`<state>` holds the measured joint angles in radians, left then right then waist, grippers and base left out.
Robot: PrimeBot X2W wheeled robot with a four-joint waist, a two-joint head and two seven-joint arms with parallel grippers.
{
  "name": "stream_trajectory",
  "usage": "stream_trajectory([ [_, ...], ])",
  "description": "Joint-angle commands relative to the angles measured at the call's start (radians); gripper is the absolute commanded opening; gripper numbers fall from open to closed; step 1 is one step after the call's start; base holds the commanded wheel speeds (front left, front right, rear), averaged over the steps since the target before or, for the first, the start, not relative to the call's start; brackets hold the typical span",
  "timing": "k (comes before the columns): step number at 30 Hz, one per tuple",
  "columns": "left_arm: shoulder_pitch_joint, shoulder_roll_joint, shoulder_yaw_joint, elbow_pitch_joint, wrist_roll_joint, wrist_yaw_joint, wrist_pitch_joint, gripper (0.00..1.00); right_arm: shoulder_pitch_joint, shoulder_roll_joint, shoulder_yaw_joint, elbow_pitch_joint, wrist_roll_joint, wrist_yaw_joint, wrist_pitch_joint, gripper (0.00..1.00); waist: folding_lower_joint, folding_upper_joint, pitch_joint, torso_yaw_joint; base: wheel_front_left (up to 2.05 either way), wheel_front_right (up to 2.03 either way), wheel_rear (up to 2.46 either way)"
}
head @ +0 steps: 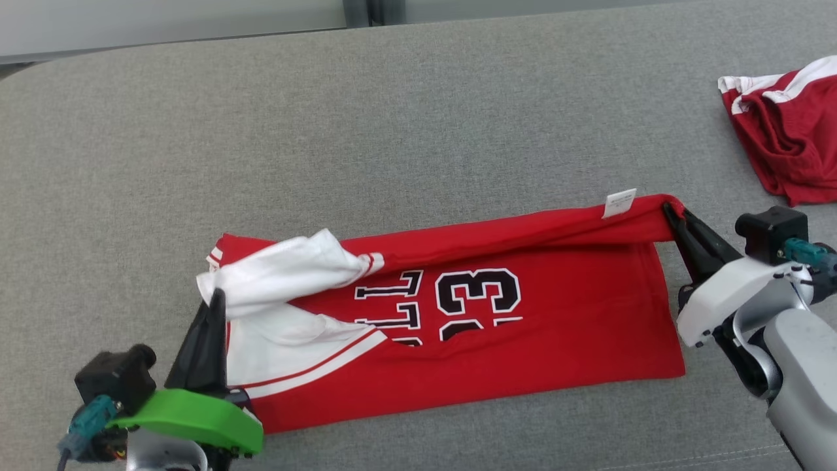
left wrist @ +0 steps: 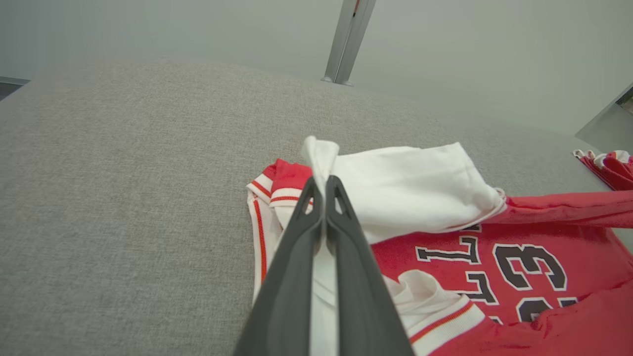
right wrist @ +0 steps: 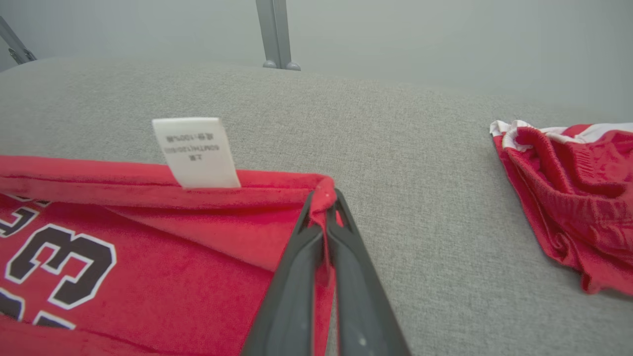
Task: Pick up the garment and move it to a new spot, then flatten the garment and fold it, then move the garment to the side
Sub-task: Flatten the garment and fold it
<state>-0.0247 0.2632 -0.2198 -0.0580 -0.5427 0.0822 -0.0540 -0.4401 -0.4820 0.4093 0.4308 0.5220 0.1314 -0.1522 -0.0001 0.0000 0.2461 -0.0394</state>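
The garment (head: pixel 556 340) is a red jersey with white sleeves and black number 23, lying partly folded lengthwise on the grey cushion. My left gripper (head: pixel 214 296) is shut on the garment's white sleeve at its left end, and the pinched white cloth (left wrist: pixel 324 158) pokes past the fingertips (left wrist: pixel 309 190). My right gripper (head: pixel 668 210) is shut on the red hem corner at the garment's far right, lifted a little; the corner (right wrist: pixel 324 190) sits between the closed fingers. A white care label (right wrist: pixel 198 151) stands up from the folded edge (head: pixel 618 201).
A second crumpled red and white garment (head: pixel 785 140) lies at the far right of the cushion (right wrist: pixel 568 198). Grey cushion surface (head: pixel 327 131) stretches behind and left of the jersey. A wall and metal post (left wrist: pixel 346 39) stand beyond the back edge.
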Motion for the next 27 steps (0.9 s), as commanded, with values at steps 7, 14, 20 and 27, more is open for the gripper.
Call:
stream_trajectory([
  [7,0.105,-0.036,-0.01,0.011,-0.025,0.023,-0.024,0.0,0.155,0.062,-0.115,-0.102,-0.072,-0.001,0.044,0.0,0.0001,0.0,-0.035,0.003,0.0,0.0,0.0],
  [14,0.122,-0.04,-0.021,0.054,-0.029,0.02,-0.029,0.0,0.252,0.107,-0.171,-0.165,-0.135,-0.001,0.072,0.0,0.0001,0.0,-0.053,0.008,0.0,0.0,0.0],
  [20,0.144,-0.051,-0.016,0.077,-0.06,0.001,-0.058,1.0,0.324,0.15,-0.222,-0.197,-0.17,-0.001,0.049,1.0,0.0001,0.0,-0.068,0.003,0.0,0.0,0.0],
  [27,0.221,-0.043,0.022,0.071,-0.099,-0.03,-0.131,1.0,0.408,0.193,-0.313,-0.244,-0.189,-0.001,0.016,1.0,0.0001,0.0,-0.081,-0.015,0.0,0.0,0.0],
])
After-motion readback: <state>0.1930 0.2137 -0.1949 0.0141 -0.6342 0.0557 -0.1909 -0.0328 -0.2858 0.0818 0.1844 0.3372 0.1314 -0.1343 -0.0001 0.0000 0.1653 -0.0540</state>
